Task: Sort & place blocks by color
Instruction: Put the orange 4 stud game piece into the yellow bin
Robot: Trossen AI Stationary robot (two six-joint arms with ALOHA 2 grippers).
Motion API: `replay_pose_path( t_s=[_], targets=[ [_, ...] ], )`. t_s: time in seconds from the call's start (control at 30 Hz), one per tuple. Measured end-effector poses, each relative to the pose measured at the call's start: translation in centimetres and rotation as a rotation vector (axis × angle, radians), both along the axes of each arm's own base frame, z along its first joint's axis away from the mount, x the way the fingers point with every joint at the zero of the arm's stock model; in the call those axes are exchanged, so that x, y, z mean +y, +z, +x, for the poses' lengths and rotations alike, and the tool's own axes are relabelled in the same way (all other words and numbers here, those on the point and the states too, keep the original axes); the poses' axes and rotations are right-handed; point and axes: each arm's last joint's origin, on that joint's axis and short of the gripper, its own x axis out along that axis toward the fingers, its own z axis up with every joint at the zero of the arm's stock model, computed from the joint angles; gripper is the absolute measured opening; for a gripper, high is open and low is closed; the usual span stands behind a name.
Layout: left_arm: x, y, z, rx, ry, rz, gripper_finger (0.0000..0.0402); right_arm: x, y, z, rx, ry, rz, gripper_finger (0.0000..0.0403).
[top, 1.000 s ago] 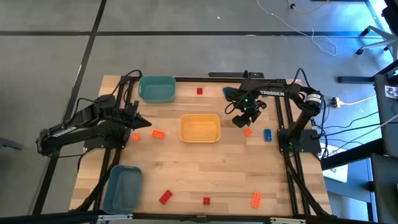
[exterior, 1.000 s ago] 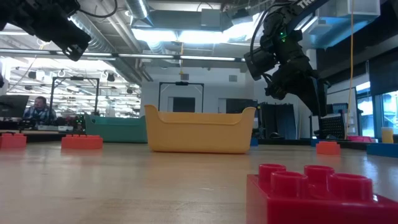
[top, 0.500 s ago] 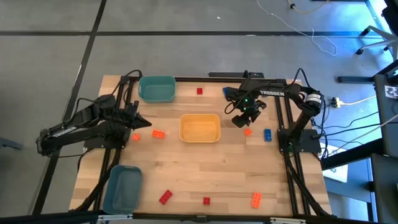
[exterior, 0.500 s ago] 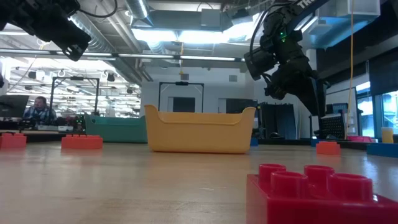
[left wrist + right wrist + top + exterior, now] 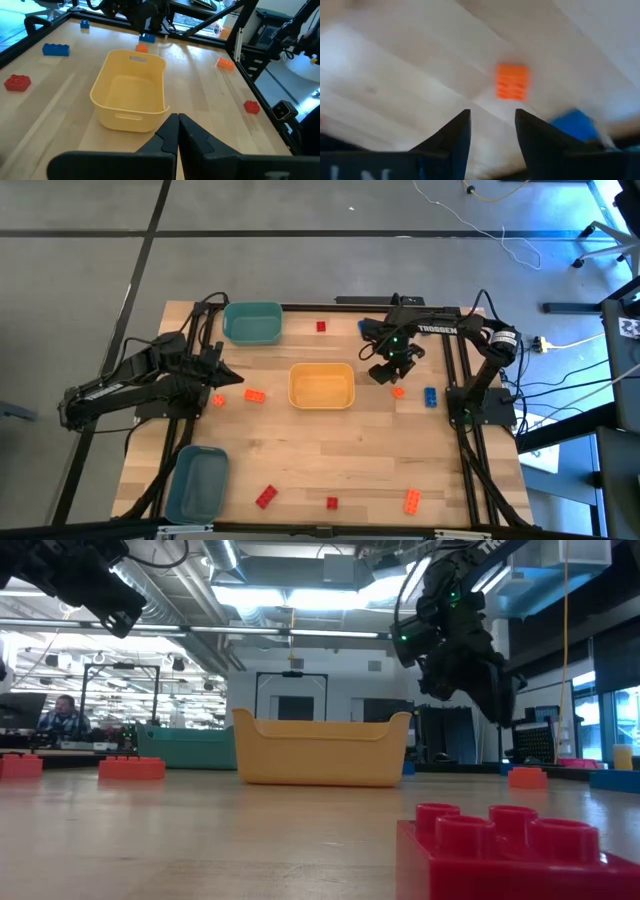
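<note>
Both arms are dark, near-black, built of jointed links with bundles of black cable running along them. The right arm (image 5: 455,340) carries white "TROSSEN" lettering on its long link, a small green light glowing near its wrist, and a pale silver-grey collar at the joint on its far right. The left arm (image 5: 130,380) shows the same black links and looping cables. Each ends in 2 matte black, wedge-shaped fingers: the left gripper (image 5: 177,136) and the right gripper (image 5: 491,131).
</note>
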Motion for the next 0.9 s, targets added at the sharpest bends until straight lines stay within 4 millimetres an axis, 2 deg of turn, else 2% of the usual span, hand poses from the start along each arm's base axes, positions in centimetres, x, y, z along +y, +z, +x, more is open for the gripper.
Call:
replay_pose_path(
  t_s=[0.4,0.53,0.77,0.9],
  targets=[
    [0.0,0.0,0.01,0.0,0.0,0.0,0.0,0.08,0.02,0.08,-0.018,0.019,0.012,0.0161],
    [0.0,0.0,0.0,0.0,0.0,0.0,0.0,0.09,0.02,0.11,-0.031,0.032,0.02,0.0196],
    [0.0,0.0,0.01,0.0,0.0,0.0,0.0,0.22,0.04,0.18,-0.047,0.046,0.038,0.0289],
    [0.0,0.0,0.01,0.0,0.0,0.0,0.0,0.13,-0.02,0.24,-0.059,0.09,0.01,0.0304]
  ],
)
